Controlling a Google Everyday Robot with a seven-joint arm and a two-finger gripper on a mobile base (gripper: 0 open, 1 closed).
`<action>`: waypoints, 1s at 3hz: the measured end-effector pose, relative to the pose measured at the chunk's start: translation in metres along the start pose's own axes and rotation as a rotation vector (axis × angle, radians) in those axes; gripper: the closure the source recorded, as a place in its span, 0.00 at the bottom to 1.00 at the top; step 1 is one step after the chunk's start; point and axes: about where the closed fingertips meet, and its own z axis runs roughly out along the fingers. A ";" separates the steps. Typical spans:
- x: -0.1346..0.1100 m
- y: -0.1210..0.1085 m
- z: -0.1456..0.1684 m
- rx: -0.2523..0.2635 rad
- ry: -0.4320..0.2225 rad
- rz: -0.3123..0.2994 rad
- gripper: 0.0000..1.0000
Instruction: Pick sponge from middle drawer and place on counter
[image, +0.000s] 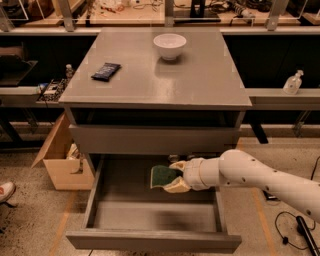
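Step in hand — lift. Sponge (161, 176) seen inside drawer (150, 216), lower centre of frame, green face showing. Gripper (171, 177) placed just right of it, arm stretched in from lower right; sponge's right edge looks pinched between two fingers. Next — sponge to be set on bare part of counter (165, 82), upper centre, away from bowl (169, 46) and packet (106, 71).

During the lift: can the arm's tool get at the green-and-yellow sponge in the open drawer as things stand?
Probably yes. The cream tool sits right at the dark green, yellow-backed sponge inside the wide grey middle drawer, which is pulled out from under the cabinet, so nothing visible blocks the way.
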 end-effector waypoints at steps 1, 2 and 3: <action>0.000 0.000 0.000 0.000 0.000 0.000 1.00; -0.012 -0.009 -0.025 0.056 0.001 -0.031 1.00; -0.034 -0.024 -0.070 0.156 0.022 -0.101 1.00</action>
